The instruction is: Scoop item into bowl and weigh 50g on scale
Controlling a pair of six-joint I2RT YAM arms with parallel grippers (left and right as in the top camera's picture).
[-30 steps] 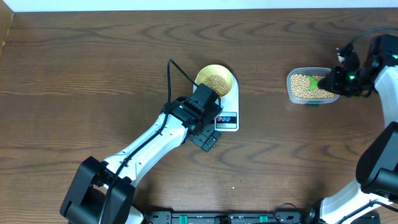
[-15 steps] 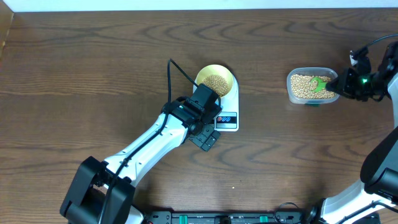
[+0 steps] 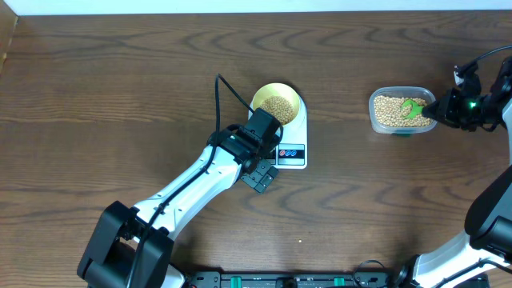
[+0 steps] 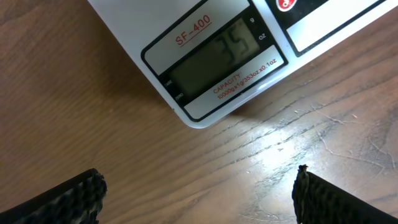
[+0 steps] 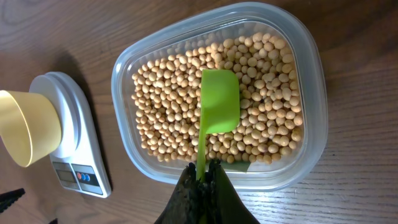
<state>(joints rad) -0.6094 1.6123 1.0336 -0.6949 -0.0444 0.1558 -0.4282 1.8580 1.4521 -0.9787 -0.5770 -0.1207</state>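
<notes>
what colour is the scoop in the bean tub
Bright green scoop; it shows best in the right wrist view.

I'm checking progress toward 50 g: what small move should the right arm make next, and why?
Probably dip the green scoop into the beans for a modest scoopful. The scale seems to read 35, short of target, and the right claw is shut on the scoop above the tub, so more must reach the bowl.
</notes>
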